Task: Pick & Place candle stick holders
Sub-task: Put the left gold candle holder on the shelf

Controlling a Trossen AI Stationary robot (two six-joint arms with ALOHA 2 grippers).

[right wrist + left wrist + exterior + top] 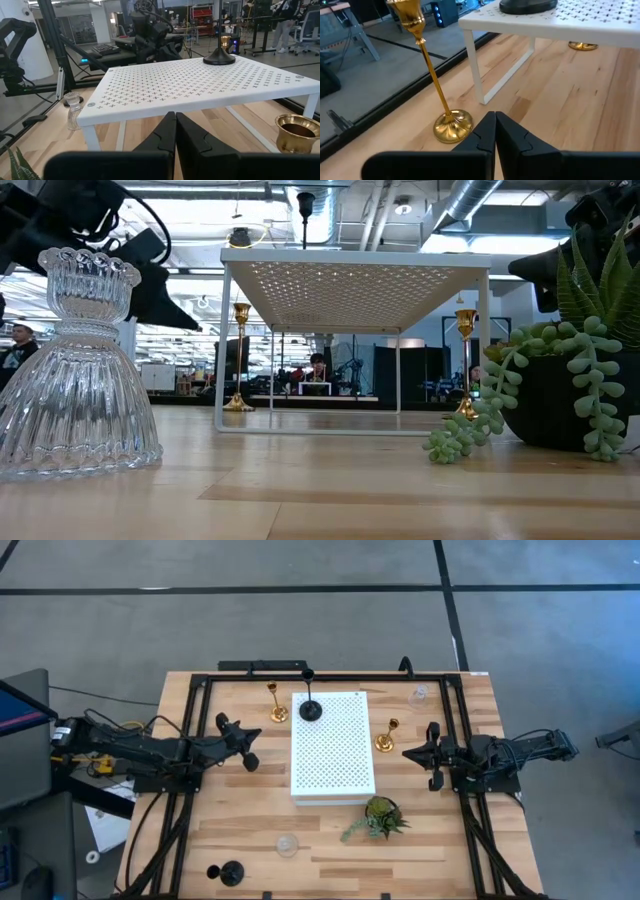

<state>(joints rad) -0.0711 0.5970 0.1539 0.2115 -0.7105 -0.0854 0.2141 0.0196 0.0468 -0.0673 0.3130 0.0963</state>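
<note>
A black candle stick holder (311, 710) stands by its round base on the far left corner of the white perforated board (333, 745). One gold holder (277, 712) stands on the table left of the board, another (386, 740) right of it. A clear glass holder (417, 695) stands at the far right, a second (287, 845) near the front, and a second black one (228, 873) sits at the near left. My left gripper (252, 760) is shut, empty, close before the left gold holder's base (452, 125). My right gripper (407, 753) is shut and empty beside the right gold holder (298, 132).
A small green plant (378, 818) in a dark pot stands near the board's near right corner. The board stands on thin white legs (476, 65), with open room beneath it. Black frame rails (190, 740) run along the table's left, right and far sides.
</note>
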